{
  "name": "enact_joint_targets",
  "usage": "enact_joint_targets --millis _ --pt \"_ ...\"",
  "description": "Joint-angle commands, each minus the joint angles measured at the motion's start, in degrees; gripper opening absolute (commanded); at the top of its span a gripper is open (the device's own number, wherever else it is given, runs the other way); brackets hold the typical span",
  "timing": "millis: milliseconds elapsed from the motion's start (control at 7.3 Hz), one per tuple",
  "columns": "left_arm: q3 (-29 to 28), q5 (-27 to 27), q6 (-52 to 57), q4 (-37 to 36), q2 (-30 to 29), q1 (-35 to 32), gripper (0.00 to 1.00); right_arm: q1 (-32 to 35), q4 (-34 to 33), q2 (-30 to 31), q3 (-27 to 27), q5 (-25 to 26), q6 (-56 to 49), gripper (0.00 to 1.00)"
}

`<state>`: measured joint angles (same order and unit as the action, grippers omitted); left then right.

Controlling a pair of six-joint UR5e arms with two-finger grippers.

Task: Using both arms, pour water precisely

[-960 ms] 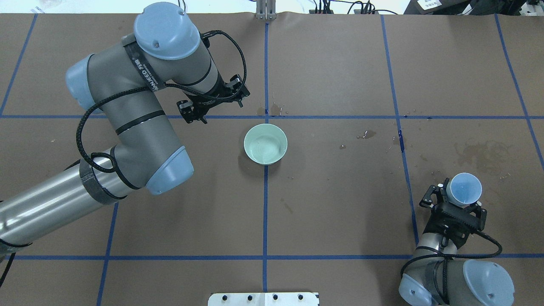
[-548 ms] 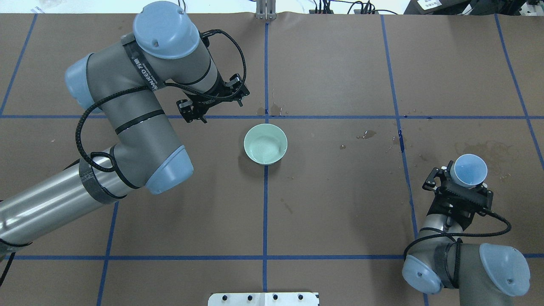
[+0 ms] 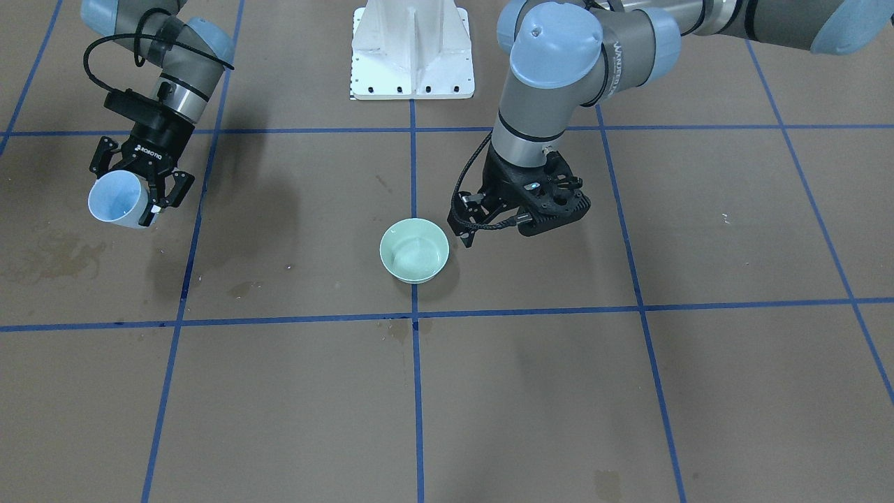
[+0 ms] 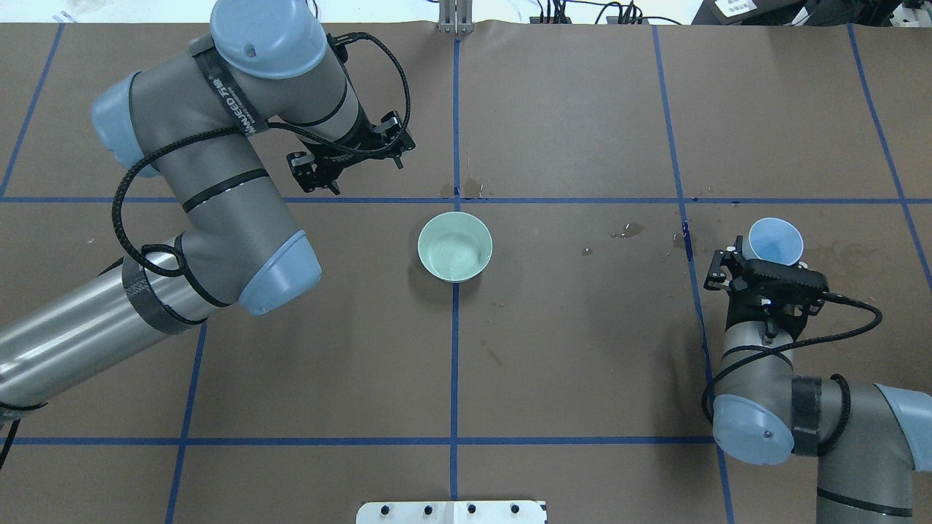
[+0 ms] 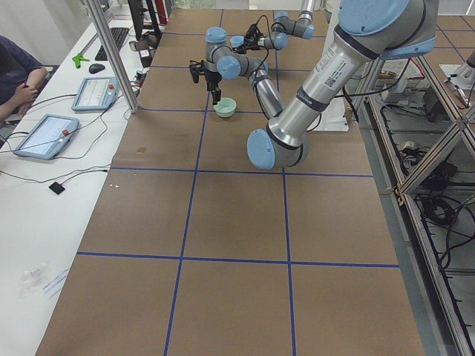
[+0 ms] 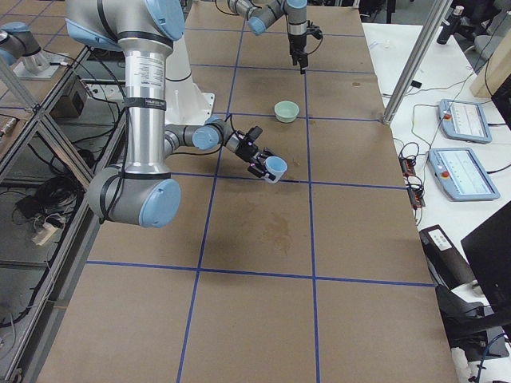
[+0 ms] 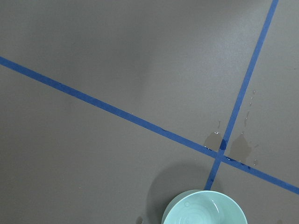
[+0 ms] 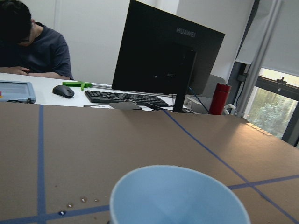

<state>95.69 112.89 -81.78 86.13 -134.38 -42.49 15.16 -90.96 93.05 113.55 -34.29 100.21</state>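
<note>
Clamping 1 tilted blue cup (image 3: 115, 198), the right gripper (image 4: 772, 256) hangs well apart from 1 green bowl (image 4: 455, 246), where water (image 7: 204, 212) glints faintly. Left gripper (image 4: 358, 173) hovers near that bowl, jaws spread, holding nothing.

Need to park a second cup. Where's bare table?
Free: the stretch between the green bowl and the right arm, and the far squares beyond the blue cup. Crowded: left of the bowl, under the left arm and left gripper. Stains around the cup.
</note>
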Motion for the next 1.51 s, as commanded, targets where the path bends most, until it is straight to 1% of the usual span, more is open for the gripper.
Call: enact_joint_targets --millis 0,137,274,411,685,822,960,1097,1234,1371 --pt "0.11 -0.04 6.43 -2.28 0.61 -2.50 1.00 2.23 22.76 -0.15 -4.28 -2.08 -18.76 0.00" --pt "0.19 0.05 8.89 -2.29 1.22 -3.81 1.00 3.72 29.81 -0.59 -4.22 -6.88 -25.96 0.00" --pt "0.28 0.22 10.31 -2.20 2.88 -4.96 1.00 4.69 35.01 -0.94 -4.22 -9.54 -31.34 0.00" --pt "0.28 0.22 12.24 -2.29 3.25 -5.75 1.00 5.66 35.85 -3.20 -4.22 -10.87 -34.70 0.00" --pt "0.28 0.22 12.35 -2.20 3.78 -6.55 1.00 6.98 35.85 -8.47 -4.13 -11.75 -41.20 0.00" --pt "0.46 0.31 12.52 -1.94 4.39 -7.07 1.00 8.29 35.94 -12.07 -3.95 -14.98 -44.37 0.00" --pt "1.07 0.23 16.35 -2.28 4.57 -7.60 1.00 9.87 36.20 -14.19 -3.78 -20.41 -47.10 0.00" --pt "1.25 0.31 17.78 -2.20 6.14 -9.09 1.00 10.58 43.34 -14.91 -4.65 -23.94 -51.83 0.00" --pt "1.25 0.40 20.41 -2.29 6.59 -10.23 1.00 10.50 54.12 -15.18 -8.31 -25.81 -58.14 0.00" --pt "1.25 0.40 21.39 -2.29 7.03 -10.85 1.00 10.41 60.75 -15.79 -11.83 -27.83 -60.03 0.00"
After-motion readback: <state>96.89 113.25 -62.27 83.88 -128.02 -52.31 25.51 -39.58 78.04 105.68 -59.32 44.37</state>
